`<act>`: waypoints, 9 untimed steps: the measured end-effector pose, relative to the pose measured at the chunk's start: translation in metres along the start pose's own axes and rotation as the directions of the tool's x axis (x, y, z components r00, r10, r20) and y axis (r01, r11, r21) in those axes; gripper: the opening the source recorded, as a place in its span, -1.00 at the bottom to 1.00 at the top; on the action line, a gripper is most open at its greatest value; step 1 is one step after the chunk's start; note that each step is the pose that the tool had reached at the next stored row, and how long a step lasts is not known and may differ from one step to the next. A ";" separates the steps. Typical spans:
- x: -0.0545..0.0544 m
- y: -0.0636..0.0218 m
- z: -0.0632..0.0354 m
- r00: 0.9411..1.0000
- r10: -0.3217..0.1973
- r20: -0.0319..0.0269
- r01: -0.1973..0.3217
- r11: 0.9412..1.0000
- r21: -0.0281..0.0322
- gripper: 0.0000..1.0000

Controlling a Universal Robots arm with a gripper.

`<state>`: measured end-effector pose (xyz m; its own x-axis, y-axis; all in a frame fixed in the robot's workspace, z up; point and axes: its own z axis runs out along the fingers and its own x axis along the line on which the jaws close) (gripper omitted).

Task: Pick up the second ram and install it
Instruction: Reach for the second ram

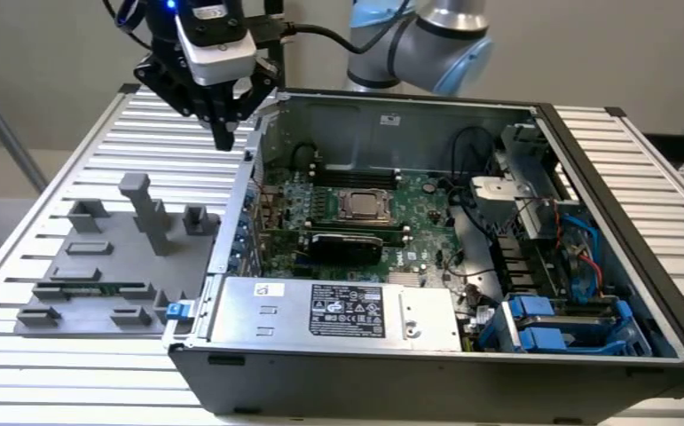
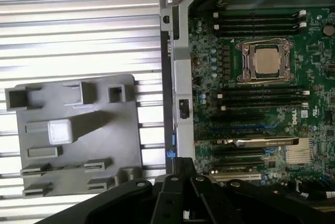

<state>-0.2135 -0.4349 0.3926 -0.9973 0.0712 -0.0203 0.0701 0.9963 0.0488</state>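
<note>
The second ram (image 1: 103, 287) stands on its long edge in a holder of the grey fixture plate (image 1: 93, 311), towards the plate's near edge. The plate rests on the slatted aluminium table (image 1: 82, 151), just beside the open computer case (image 1: 436, 382) on the exterior view's left. No finger touches the stick. The gripper (image 1: 222, 142) hangs above the case wall nearest the fixture, near the back corner and well apart from the stick. Its fingers are drawn narrow, with nothing visible between them. In the wrist view, the fixture plate and the motherboard (image 2: 251, 130) lie side by side below the fingers. The black memory slots (image 2: 259, 20) flank the processor socket (image 2: 264, 62). Judged from this layout, the step in hand is the approach to the pick-up: the stick is not yet grasped and installation has not begun. A grasp calls for three things: fingers opened wider than the board is thick, the jaws aligned across the stick's long faces, and a vertical descent that clears the holder's end blocks and the tall post (image 1: 140, 209) on the plate.
</note>
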 end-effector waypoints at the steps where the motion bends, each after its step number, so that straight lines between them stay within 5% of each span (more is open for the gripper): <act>1: 0.004 -0.0006 -0.0001 1.000 0.000 0.000 0.000 1.000 0.000 -0.79; 9: 0.041 -0.0054 -0.0007 1.000 0.000 0.000 0.000 1.000 0.000 -0.79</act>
<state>-0.2544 -0.4374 0.3922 -0.9973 0.0711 -0.0203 0.0701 0.9963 0.0488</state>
